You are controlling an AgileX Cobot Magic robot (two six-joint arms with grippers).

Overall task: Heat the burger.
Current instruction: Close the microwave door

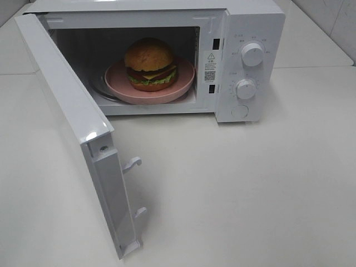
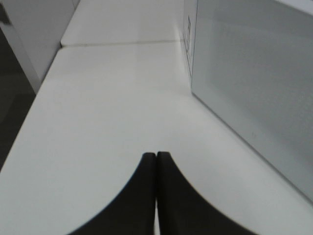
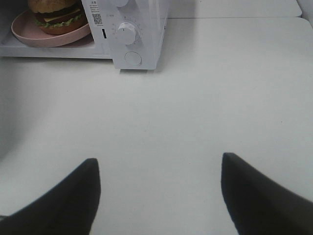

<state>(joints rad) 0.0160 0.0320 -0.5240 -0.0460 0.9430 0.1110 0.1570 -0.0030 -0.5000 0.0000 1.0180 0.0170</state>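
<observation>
A round burger (image 1: 150,64) with a glossy golden-brown bun, green lettuce, yellow cheese and red-brown filling sits on a smooth pink round plate (image 1: 167,93). The plate lies inside the open cavity of a white, box-shaped microwave oven (image 1: 250,22), which stands on a pale matte tabletop (image 1: 250,189). The microwave's glossy white door (image 1: 67,105) is swung wide at the cavity's left, with two hooked white latches (image 1: 132,163) jutting from its free edge. To the right of the cavity, the control panel carries two round white knobs (image 1: 252,54), one above the other. A round push button (image 1: 240,111) sits beneath them. The left gripper (image 2: 156,155) hangs over bare tabletop beside a flat, pale face of the microwave, its smooth black jaws pressed together on nothing. The right gripper (image 3: 160,159) hovers in front of the microwave, its black jaws spread wide and empty.
</observation>
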